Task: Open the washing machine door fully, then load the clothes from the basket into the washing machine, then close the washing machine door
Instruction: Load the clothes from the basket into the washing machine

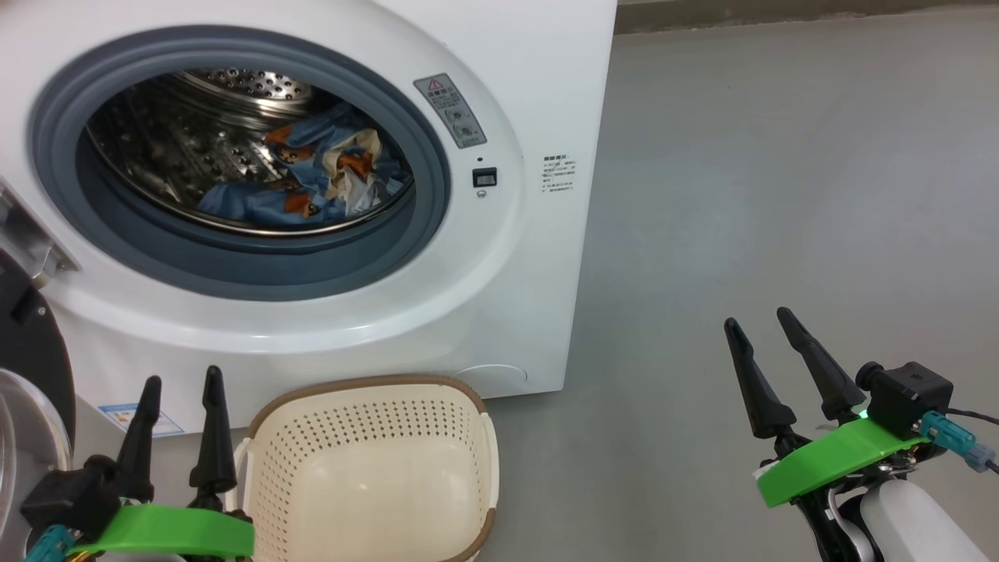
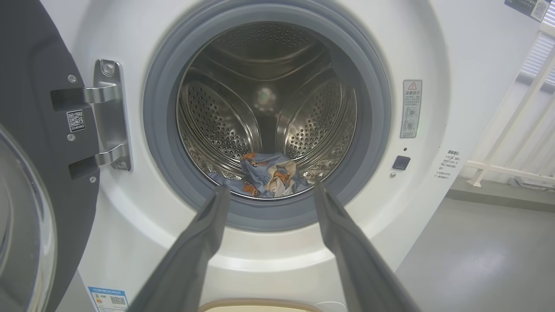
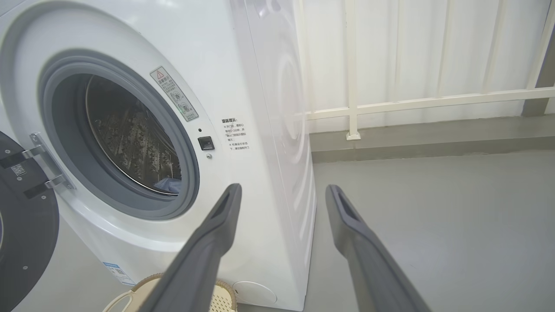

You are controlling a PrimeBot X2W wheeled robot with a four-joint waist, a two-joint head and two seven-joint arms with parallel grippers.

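The loading step is reading as complete: the clothes (image 1: 312,183) are lying inside the drum (image 1: 226,117) of the washing machine (image 1: 538,94), and the basket (image 1: 367,381) is standing bare just in front of it. The washing machine door (image 1: 31,359) is hanging swung wide on its hinge (image 2: 108,112) at the left. Judging from this, closing is the step remaining; it is calling for the left arm to reach behind the black rim and push it round onto the grey seal (image 1: 433,179). The left gripper (image 1: 181,376) is hovering beside the basket, fingers spread, carrying nothing, aiming at the drum opening. The right gripper (image 1: 756,316) is hovering well apart over the floor (image 1: 780,195), likewise spread and unloaded.
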